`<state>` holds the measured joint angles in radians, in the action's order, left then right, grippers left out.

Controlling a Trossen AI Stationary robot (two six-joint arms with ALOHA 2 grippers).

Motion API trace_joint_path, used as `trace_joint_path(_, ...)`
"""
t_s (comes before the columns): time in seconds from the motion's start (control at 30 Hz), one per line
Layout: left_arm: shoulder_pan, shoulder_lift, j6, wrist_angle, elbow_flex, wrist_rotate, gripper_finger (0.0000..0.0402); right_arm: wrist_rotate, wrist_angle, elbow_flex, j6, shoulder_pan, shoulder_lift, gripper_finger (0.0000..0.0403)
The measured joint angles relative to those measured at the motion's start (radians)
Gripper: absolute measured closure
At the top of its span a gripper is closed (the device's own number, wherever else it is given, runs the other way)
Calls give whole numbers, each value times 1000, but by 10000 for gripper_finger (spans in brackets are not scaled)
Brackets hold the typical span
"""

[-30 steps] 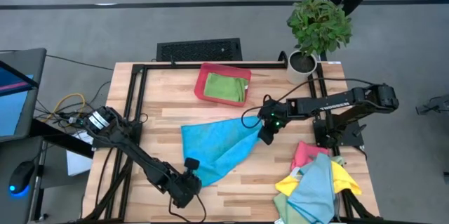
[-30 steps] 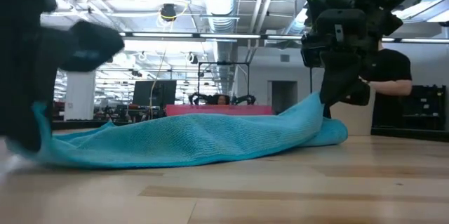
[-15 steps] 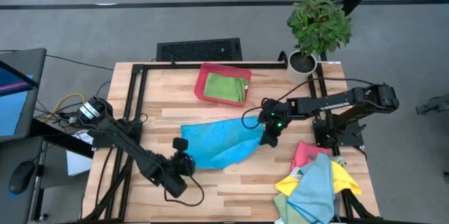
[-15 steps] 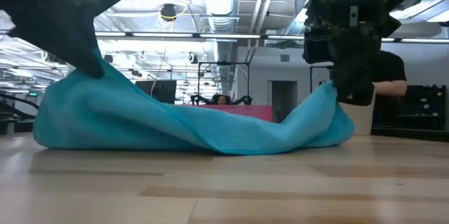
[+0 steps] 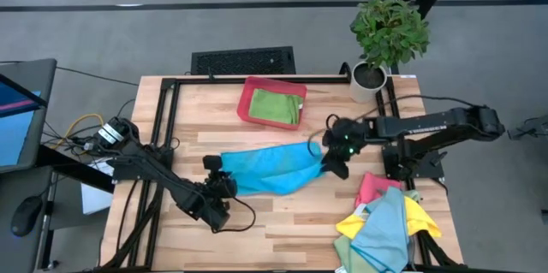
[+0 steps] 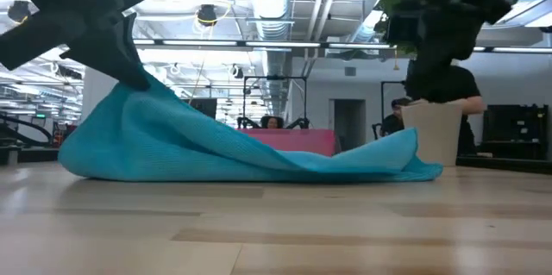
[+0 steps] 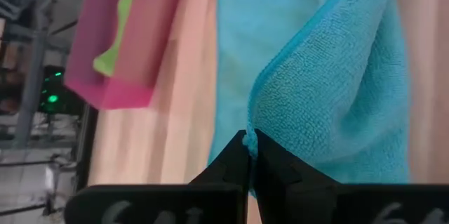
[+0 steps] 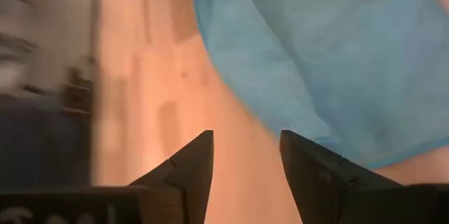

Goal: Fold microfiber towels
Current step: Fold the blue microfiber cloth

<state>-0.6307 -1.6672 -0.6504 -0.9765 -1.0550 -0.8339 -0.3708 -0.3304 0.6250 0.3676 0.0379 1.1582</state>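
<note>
A light blue microfiber towel [image 5: 272, 170] lies as a bunched band across the middle of the table. Its right end [image 6: 405, 159] rests flat on the wood and its left end is raised. My left gripper [image 5: 220, 173] is at that raised left end, shut on it. My right gripper [image 5: 329, 167] hovers open just over the towel's right end with nothing between its fingers [image 8: 242, 150]. A green towel [image 5: 279, 106] lies in the red tray [image 5: 248, 102] at the far middle. A loose heap of towels [image 5: 383, 222] sits at the near right corner. My left gripper pinches the blue towel's hemmed edge at a corner [image 7: 252, 131] between its two fingertips. The fingers come from the near left, slanting down. That corner [image 6: 131, 84] is lifted clear of the table. From it the cloth slopes slackly down to the part lying on the wood.
A potted plant [image 5: 387, 38] stands at the far right corner. A black frame [image 5: 167, 106] runs along the table's far and side edges. Bare wood [image 5: 282, 217] lies between the blue towel and the near edge.
My left gripper has carried the towel's near corner up and toward the far edge, folding the spread cloth over into a narrow band. My right gripper has opened, let go of the towel's right end and risen. That end has dropped onto the table.
</note>
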Motion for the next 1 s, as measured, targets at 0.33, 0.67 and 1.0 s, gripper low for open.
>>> trace_joint_path(0.33,32,13,-152,-159,0,-9,401,349,12,0,-218,-252,26,225)
trace_joint_path(0.67,33,54,-182,-147,14,-24,401,644,50,0,-335,-352,85,197)
trace_joint_path(1.0,32,54,-219,-78,90,12,401,715,96,0,-82,-404,243,179)
